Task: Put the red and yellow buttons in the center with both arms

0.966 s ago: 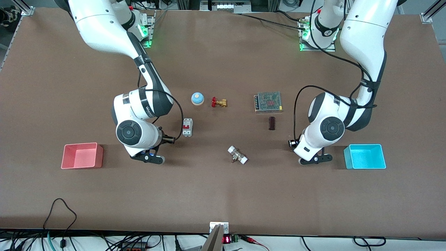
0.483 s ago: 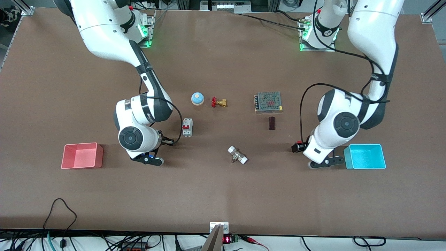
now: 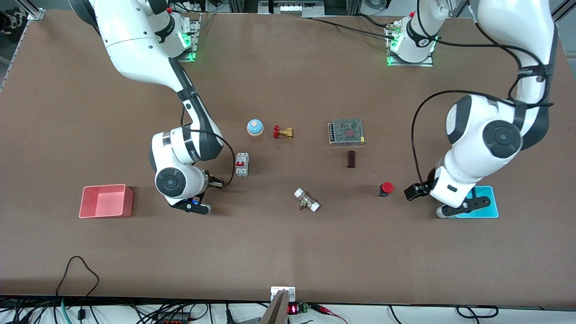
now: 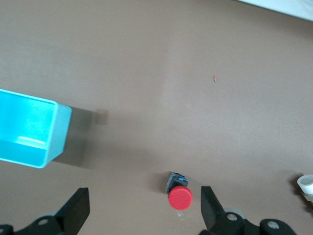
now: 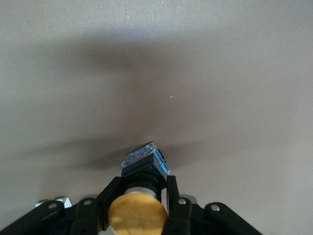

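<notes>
The red button (image 3: 385,188) sits on the bare brown tabletop (image 3: 288,247), free of any gripper, beside the light-blue tray. My left gripper (image 3: 413,191) is open and empty, drawn back from the button over the tray's edge. In the left wrist view the red button (image 4: 180,196) shows between the spread fingers of my left gripper (image 4: 143,213), apart from both. My right gripper (image 3: 217,182) hangs low beside the circuit breaker. In the right wrist view my right gripper (image 5: 141,183) is shut on the yellow button (image 5: 136,214).
A pink tray (image 3: 127,200) and a light-blue tray (image 3: 494,202) stand at the table's two ends. Between the arms lie a circuit breaker (image 3: 242,164), blue-domed bell (image 3: 254,127), brass valve (image 3: 282,132), power supply (image 3: 346,131), dark block (image 3: 351,159) and white-ended fitting (image 3: 307,200).
My left gripper has let go of the red button and pulled back and up toward the light-blue tray; the button now rests on the table. My right arm has barely shifted.
</notes>
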`<act>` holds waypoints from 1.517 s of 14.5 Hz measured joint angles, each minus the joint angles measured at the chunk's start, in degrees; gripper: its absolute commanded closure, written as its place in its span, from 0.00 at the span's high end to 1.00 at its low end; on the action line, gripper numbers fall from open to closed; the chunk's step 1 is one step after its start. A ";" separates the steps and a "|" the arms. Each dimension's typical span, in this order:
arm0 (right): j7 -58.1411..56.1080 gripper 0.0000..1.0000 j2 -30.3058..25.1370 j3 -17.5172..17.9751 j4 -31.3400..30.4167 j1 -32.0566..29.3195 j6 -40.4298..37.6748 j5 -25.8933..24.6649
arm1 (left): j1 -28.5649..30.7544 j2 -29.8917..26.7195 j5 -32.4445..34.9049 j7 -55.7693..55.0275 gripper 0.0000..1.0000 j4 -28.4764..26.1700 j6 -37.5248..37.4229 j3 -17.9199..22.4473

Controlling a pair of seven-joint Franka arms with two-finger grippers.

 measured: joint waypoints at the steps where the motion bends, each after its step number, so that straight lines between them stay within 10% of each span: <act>1: 0.11 1.00 0.00 0.00 -0.01 -0.01 -0.01 0.00 | 0.71 -0.90 0.00 0.86 1.00 0.00 -0.81 0.03; 8: 1.48 1.00 -1.84 -0.35 0.72 -0.30 0.09 0.00 | 6.69 -7.55 0.00 12.65 1.00 0.02 -8.99 0.16; 22: -3.99 1.00 -23.45 -3.20 1.52 -8.67 -10.33 -0.02 | 10.11 -22.99 0.01 24.21 1.00 -0.75 -27.02 0.18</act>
